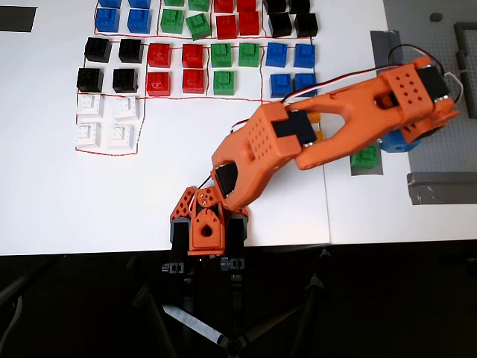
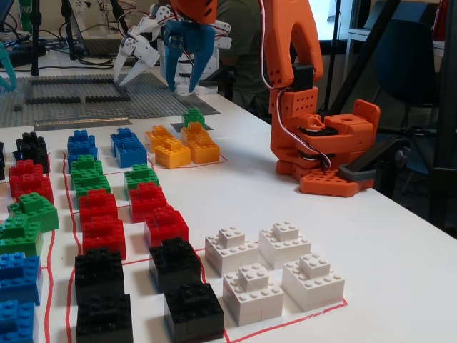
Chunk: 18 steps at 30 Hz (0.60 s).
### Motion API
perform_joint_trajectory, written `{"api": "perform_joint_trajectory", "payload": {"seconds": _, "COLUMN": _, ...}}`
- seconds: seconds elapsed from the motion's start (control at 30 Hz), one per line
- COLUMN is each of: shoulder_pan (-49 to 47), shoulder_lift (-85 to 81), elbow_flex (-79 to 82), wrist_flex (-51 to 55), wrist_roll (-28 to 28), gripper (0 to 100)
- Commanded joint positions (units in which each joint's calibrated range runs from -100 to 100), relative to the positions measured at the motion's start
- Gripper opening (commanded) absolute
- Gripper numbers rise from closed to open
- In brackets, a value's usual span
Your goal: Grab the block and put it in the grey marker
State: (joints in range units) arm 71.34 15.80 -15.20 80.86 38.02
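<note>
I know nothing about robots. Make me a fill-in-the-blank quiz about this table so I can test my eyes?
1. The block sitting on the grey marker is coloured ____.
2. In the fixed view, the hand hangs ____ that block, not touching it.
3. The white bricks inside the red outline number ____.
4. The arm is coloured ____.

Missing words: green; above; four; orange.

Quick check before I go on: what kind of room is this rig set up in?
Probably a lab or maker workshop, not a home. The fixed view shows a second, white gripper at the back, grey baseplates on the bench, and cables behind; toy bricks lie sorted by colour.
</note>
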Motion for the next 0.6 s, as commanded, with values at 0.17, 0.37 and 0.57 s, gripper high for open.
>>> {"api": "perform_joint_trajectory", "payload": {"seconds": 0.17, "shoulder_pan": -13.35, "shoulder_lift": -15.2, "elbow_flex": -3.64, "wrist_flex": 6.41, "wrist_roll": -6.94, "gripper": 3}}
{"api": "perform_joint_trajectory", "payload": {"seconds": 0.37, "shoulder_pan": -25.75, "shoulder_lift": -18.31, "elbow_flex": -2.55, "wrist_flex": 12.21, "wrist_roll": -15.82, "gripper": 1}}
{"api": "perform_joint_trajectory", "payload": {"seconds": 0.57, "shoulder_pan": -38.56, "shoulder_lift": -19.86, "elbow_flex": 1.81, "wrist_flex": 15.47, "wrist_roll": -26.18, "gripper": 0}}
